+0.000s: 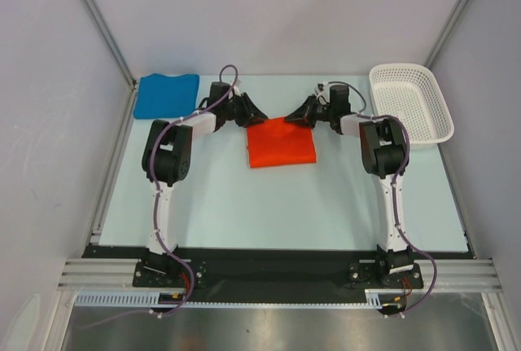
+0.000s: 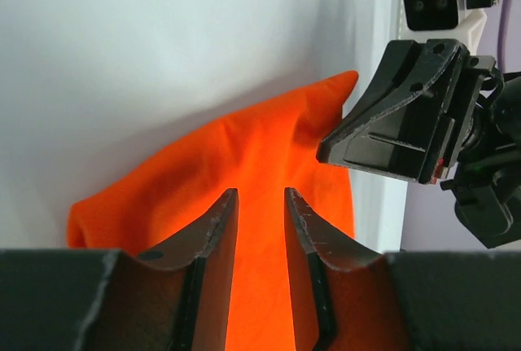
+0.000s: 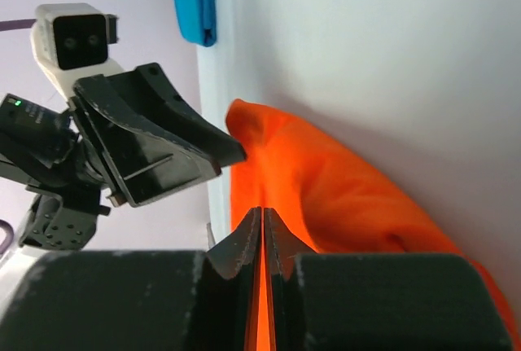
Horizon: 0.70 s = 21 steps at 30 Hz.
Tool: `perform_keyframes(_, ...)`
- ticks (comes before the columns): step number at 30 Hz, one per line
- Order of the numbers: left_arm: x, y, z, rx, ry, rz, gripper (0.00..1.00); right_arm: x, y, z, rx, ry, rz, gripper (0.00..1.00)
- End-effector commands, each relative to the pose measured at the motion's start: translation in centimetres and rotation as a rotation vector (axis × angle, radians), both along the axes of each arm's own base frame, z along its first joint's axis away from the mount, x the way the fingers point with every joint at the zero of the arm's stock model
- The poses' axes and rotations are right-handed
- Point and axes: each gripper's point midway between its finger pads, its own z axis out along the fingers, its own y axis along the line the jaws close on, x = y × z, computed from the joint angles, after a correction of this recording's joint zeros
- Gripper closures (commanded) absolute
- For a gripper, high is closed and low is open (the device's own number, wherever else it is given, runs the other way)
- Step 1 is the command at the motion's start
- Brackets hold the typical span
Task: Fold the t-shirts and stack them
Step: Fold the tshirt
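Orange-red cloth is filling both wrist views: the orange-red t-shirt (image 1: pixel 281 143) is lying folded into a rough rectangle on the pale bench (image 1: pixel 269 204). Its flat face is looking smooth, its edges soft and rounded, and one corner is rising in a small peak.

I am holding both claws at its far edge. The left claw (image 2: pixel 260 196) is sitting over the far left corner. Its dark, scuffed, wedge-shaped fingers (image 2: pixel 216 237) are standing slightly apart, with the cloth showing through the gap. The right claw (image 3: pixel 261 212) is at the far right corner, beside the peak, with its fingers pressing together on a thin sliver of the orange cloth. The two claw tips are pointing toward each other, close but apart.

The blue t-shirt (image 1: pixel 165 94) is lying folded well to the left of the left claw, at the bench's far left corner. A white perforated plastic basket (image 1: pixel 444 107) is sitting to the right of the right claw, beyond its arm.
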Motion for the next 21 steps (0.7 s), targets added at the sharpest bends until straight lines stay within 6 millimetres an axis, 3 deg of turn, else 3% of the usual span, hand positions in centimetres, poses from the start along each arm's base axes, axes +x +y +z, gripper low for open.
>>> perform_keyframes(1,0.9,-0.2,1.2,-0.049,-0.041,0.016,0.66,2.7,-0.9,1.0,0.044,-0.076,-0.051,0.91)
perform_keyframes(7,2.4,1.9,-1.0,-0.015,-0.012,0.047,0.66,4.8,-4.4,-2.0,-0.033,-0.055,-0.099,0.92)
perform_keyframes(8,3.0,2.1,-0.6,-0.002,-0.034,0.042,0.66,4.5,-5.0,-2.9,-0.063,-0.041,-0.090,0.92)
perform_keyframes(12,3.2,3.2,0.1,0.027,-0.027,0.017,0.57,4.6,-7.4,-2.8,-0.115,-0.055,-0.111,0.91)
perform_keyframes(14,3.7,4.0,2.1,0.044,-0.083,0.003,0.53,4.6,-8.2,-1.5,-0.160,-0.087,-0.109,0.91)
perform_keyframes(15,3.4,4.3,4.4,0.058,-0.116,0.004,0.51,4.7,-8.3,-0.6,-0.169,-0.102,-0.107,0.91)
perform_keyframes(17,3.1,5.2,6.7,0.120,-0.182,-0.010,0.47,4.7,-8.6,1.4,-0.213,-0.103,-0.105,0.91)
perform_keyframes(18,2.7,5.6,7.5,0.145,-0.189,-0.013,0.46,4.5,-8.8,1.9,-0.258,-0.135,-0.088,0.90)
perform_keyframes(19,1.6,6.5,9.5,0.184,-0.205,-0.011,0.45,3.4,-8.9,3.2,-0.293,-0.110,-0.076,0.90)
perform_keyframes(21,-0.1,7.1,10.8,0.215,-0.206,-0.016,0.43,2.7,-8.6,4.4,-0.367,-0.121,-0.074,0.87)
